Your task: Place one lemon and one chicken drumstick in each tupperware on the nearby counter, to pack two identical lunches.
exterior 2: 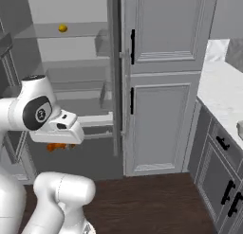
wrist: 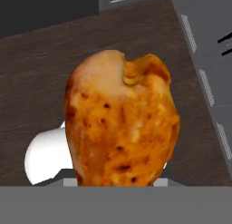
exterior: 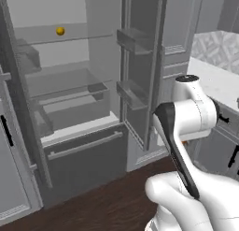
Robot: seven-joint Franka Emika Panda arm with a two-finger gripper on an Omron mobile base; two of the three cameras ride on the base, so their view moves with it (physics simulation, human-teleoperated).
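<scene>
Kitchen, rendered. Dark wood-plank floor [exterior: 102,204]. Open fridge [exterior: 70,85] w/ glass shelves, pale grey inside; its door [exterior: 140,66] swung wide, w/ door bins. Grey drawer [exterior: 84,155] w/ bar handle at fridge bottom. Tall grey panelled cupboard [exterior 2: 161,81] w/ black bar handles beside fridge. Low grey cabinets [exterior 2: 220,176] at right. Patterned wall tiles [exterior: 217,50] behind. Light even, soft.

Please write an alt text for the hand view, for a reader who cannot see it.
A browned chicken drumstick is held in the gripper, close to the camera. Behind it lies a dark wooden floor, with grey cabinets along the right edge.
</scene>
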